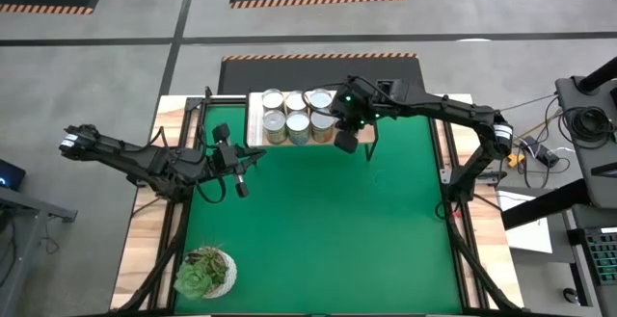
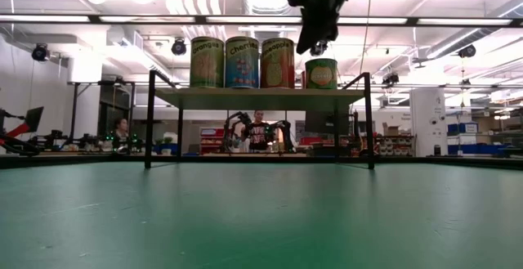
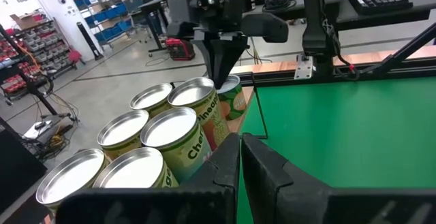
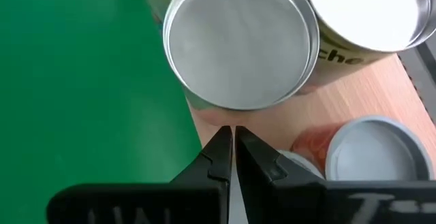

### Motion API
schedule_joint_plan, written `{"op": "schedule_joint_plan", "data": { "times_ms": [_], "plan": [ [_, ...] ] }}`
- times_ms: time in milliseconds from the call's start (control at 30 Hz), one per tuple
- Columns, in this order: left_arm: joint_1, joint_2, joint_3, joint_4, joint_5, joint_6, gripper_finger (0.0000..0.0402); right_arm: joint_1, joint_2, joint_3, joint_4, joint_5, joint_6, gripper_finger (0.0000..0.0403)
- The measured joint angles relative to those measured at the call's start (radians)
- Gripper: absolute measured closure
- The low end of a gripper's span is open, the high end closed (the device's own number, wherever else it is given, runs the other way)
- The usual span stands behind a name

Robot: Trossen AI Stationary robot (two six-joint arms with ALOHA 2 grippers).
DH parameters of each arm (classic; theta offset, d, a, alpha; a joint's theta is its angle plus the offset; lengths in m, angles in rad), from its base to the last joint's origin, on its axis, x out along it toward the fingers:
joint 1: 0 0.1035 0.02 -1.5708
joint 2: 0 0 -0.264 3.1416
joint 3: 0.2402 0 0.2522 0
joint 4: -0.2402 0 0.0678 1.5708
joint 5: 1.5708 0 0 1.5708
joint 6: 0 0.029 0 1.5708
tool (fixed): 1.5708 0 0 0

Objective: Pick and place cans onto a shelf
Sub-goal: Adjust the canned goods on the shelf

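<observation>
We see silver-topped metal cans [image 1: 294, 117] grouped on low light-wood shelf [image 1: 255, 132]. Right gripper [image 4: 233, 134] pressed together, empty, above shelf edge; left gripper [image 3: 240, 142] likewise, nearby. We'd lift straight, avoid nudging cans.

cans [image 1: 297, 115] on shelf [image 1: 255, 136], plant [image 1: 204, 271] apart

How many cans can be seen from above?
7 cans, all on the shelf: three in back, three in front, one at the right end. Another may hide under the right arm.
</observation>
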Motion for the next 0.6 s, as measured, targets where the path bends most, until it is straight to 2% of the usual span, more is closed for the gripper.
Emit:
{"op": "schedule_joint_plan", "data": {
  "times_ms": [367,533,600],
  "plan": [
    [0.000,0.002,0.000,-0.003,0.013,-0.017,0.0402,-0.002,0.006,0.000,-0.017,0.070,0.006,0.0394],
    [0.000,0.050,0.002,0.034,0.201,-0.018,0.0402,0.019,-0.019,-0.001,-0.085,0.070,0.007,0.0394],
    [0.000,0.098,0.022,0.037,0.209,-0.017,0.0402,0.038,-0.042,-0.011,-0.088,0.079,0.020,0.0394]
  ]
}}
